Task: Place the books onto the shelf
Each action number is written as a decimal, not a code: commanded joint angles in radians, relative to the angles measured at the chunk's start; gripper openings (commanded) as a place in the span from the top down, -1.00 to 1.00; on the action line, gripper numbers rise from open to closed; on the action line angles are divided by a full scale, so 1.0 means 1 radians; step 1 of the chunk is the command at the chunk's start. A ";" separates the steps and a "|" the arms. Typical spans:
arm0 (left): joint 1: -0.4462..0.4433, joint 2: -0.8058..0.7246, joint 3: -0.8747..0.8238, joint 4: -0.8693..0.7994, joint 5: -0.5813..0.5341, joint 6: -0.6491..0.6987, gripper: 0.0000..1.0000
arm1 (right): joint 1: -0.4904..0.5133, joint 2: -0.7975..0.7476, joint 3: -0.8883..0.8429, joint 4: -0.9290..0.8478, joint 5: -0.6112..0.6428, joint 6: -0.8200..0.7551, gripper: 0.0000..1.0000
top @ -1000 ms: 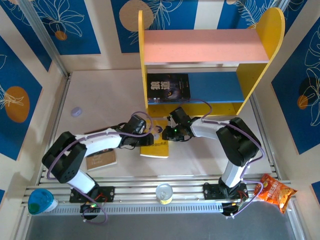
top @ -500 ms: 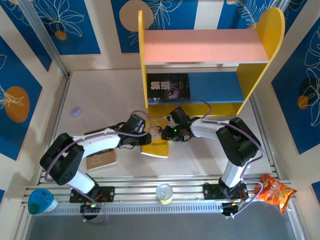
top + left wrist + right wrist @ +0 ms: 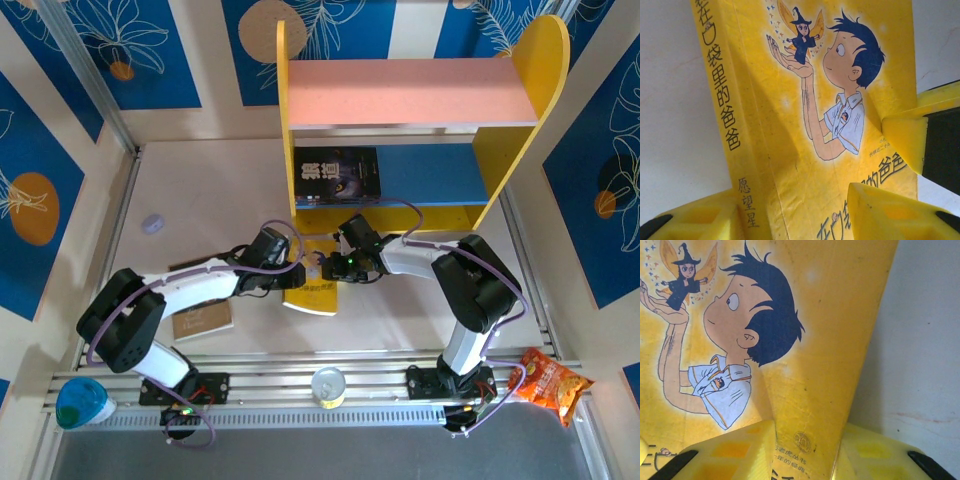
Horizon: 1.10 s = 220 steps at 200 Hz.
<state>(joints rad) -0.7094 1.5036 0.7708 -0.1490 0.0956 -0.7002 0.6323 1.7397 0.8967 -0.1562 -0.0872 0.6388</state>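
Back wall (image 3: 150, 50): blue panels with white leaf drawings and orange discs are alternating with cream strips at 12 o'clock.
Left wall (image 3: 30, 200): a matching blue panel is closing the scene at 9 o'clock.
Right wall (image 3: 600, 180): another blue panel is standing at 3 o'clock.
Table top (image 3: 200, 180): a pale cream surface is spreading across the centre, showing faint scuffs.
Rails (image 3: 380, 395): slotted aluminium bars are running across at 6 o'clock.
Post (image 3: 85, 85): a metal upright is rising at 10 o'clock.
Light: soft, even light is falling from above.

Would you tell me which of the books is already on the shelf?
The black book, in the lower tier of the shelf; the yellow book and the tan book are out on the table.
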 commanded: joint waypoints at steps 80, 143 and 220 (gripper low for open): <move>-0.013 -0.031 0.021 0.094 0.078 0.031 0.66 | -0.001 -0.025 -0.030 -0.030 -0.072 -0.027 0.21; -0.015 -0.063 0.018 0.078 0.067 0.044 1.00 | -0.064 -0.144 -0.094 -0.028 -0.020 -0.032 0.06; -0.015 -0.174 0.008 0.057 0.069 0.077 1.00 | -0.125 -0.471 -0.266 0.029 0.056 -0.017 -0.13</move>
<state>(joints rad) -0.7166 1.4117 0.7704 -0.0986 0.1493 -0.6697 0.5270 1.3632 0.6628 -0.1402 -0.0589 0.6285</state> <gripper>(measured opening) 0.166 0.556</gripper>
